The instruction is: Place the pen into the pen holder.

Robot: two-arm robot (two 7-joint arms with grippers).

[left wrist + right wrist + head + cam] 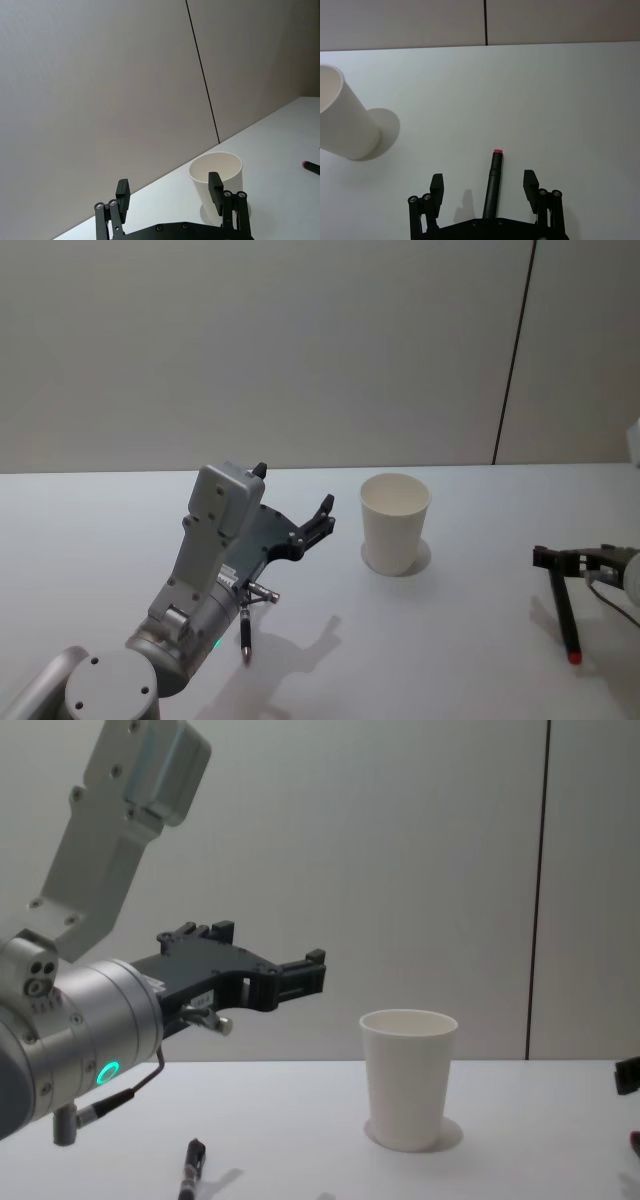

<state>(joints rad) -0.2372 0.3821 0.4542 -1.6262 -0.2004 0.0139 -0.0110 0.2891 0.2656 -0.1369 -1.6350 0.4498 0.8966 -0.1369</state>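
The pen holder (395, 523) is a white paper cup standing upright at mid-table, also in the chest view (408, 1075). One black pen (565, 615) with a red end lies on the table at the right. My right gripper (568, 562) is low over it. In the right wrist view this pen (493, 182) runs between the open fingers (530, 182) of the right gripper (483, 176), and neither finger touches it. A second black pen (245, 632) lies under my left arm. My left gripper (293, 486) hangs open and empty above the table, left of the cup.
The white table (470, 640) runs back to a grey wall with a dark vertical seam (515, 350). The left arm's silver body (90, 1020) looms large at the left of the chest view. The right gripper (628, 1075) just shows at that view's right edge.
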